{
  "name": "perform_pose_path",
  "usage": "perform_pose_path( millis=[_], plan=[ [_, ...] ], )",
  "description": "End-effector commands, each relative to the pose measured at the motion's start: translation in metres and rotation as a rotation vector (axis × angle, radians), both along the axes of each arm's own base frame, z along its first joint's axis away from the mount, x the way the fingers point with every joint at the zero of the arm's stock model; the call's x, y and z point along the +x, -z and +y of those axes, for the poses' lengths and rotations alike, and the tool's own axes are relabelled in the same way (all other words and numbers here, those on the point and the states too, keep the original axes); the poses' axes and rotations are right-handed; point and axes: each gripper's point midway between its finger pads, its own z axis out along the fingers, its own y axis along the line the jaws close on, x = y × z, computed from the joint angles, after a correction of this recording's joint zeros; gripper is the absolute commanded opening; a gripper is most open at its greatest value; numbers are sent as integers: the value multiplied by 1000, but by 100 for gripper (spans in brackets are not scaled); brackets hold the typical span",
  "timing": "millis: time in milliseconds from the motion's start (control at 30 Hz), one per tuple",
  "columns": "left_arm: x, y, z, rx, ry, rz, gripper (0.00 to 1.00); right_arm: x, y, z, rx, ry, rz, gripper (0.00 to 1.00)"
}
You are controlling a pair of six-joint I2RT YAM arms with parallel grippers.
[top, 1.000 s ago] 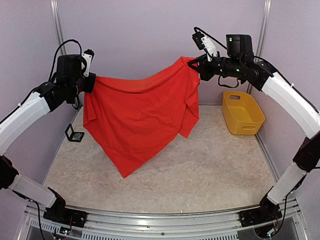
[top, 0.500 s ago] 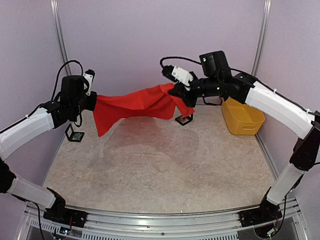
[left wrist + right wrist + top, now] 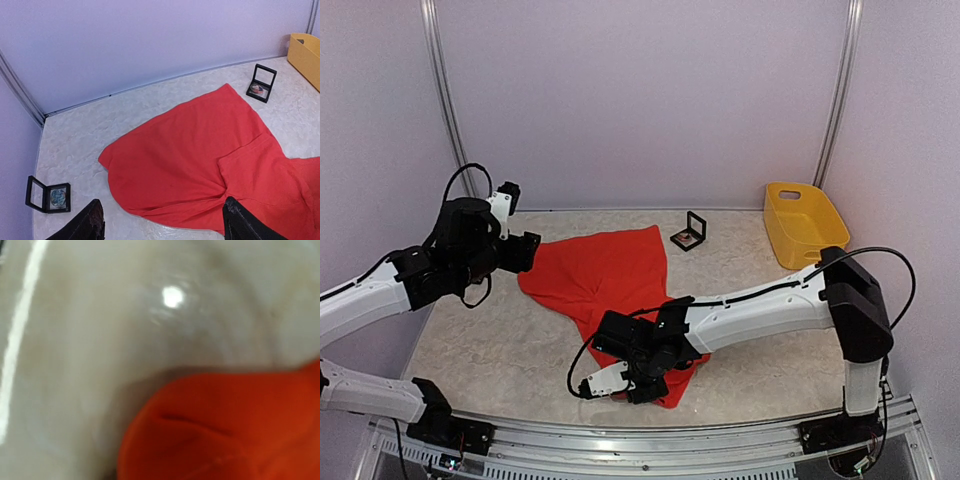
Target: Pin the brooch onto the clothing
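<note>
The clothing (image 3: pixel 610 275), a bright red T-shirt, lies crumpled on the table, running from back left toward the front. My left gripper (image 3: pixel 528 252) hovers at its left edge. In the left wrist view this gripper (image 3: pixel 162 227) is open, its fingertips (image 3: pixel 93 224) wide apart above the shirt (image 3: pixel 200 150) and holding nothing. My right gripper (image 3: pixel 630 388) is low at the shirt's near end. Its wrist view is blurred, showing mostly pale table, some red cloth (image 3: pixel 225 430) and no fingers. A brooch (image 3: pixel 257 90) sits in an open black box (image 3: pixel 690 233) beyond the shirt.
A second open black box (image 3: pixel 48 195) holding a bluish brooch lies near the left wall, hidden by my left arm in the top view. A yellow bin (image 3: pixel 805 222) stands at the back right. The right arm stretches low across the table's front half.
The shirt, held up between both grippers a second ago, has come down onto the table. The left gripper has opened and let go. The right arm swung down to the front.
</note>
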Motion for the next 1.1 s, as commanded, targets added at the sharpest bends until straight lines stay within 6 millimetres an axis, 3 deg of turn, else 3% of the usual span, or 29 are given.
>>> perform_pose_path(
  millis=[0,33,67,200,267,333,400,500,533,600,700,767,933,1067],
  plan=[
    [-5,3,-50,-25,142,18,77,10,-30,-8,95,138,-29,60],
    [-5,10,-62,-6,172,31,77,7,-42,-6,141,156,-17,83],
    [-6,12,-74,5,207,33,78,4,-55,-5,191,169,4,97],
    [-1,27,-116,51,308,63,78,-15,-115,-10,433,187,112,99],
    [2,33,-138,64,355,74,78,-9,-147,-24,579,238,154,100],
    [2,38,-160,86,416,80,77,19,-170,-48,708,376,175,100],
    [1,51,-184,103,475,111,75,65,-173,-86,788,614,182,99],
    [-7,75,-218,138,573,168,71,137,-147,-159,811,1132,168,80],
    [-10,79,-227,148,597,178,68,151,-127,-181,761,1253,158,72],
    [-16,99,-248,167,650,223,66,165,-103,-202,703,1385,149,59],
    [-24,114,-272,159,723,263,67,171,-75,-198,644,1402,172,59],
    [-19,124,-281,155,725,277,69,173,-59,-190,614,1395,205,60],
    [13,147,-291,179,655,291,74,173,-14,-181,516,1403,267,60],
    [44,160,-288,144,589,313,75,161,13,-178,453,1405,327,51]
  ],
)
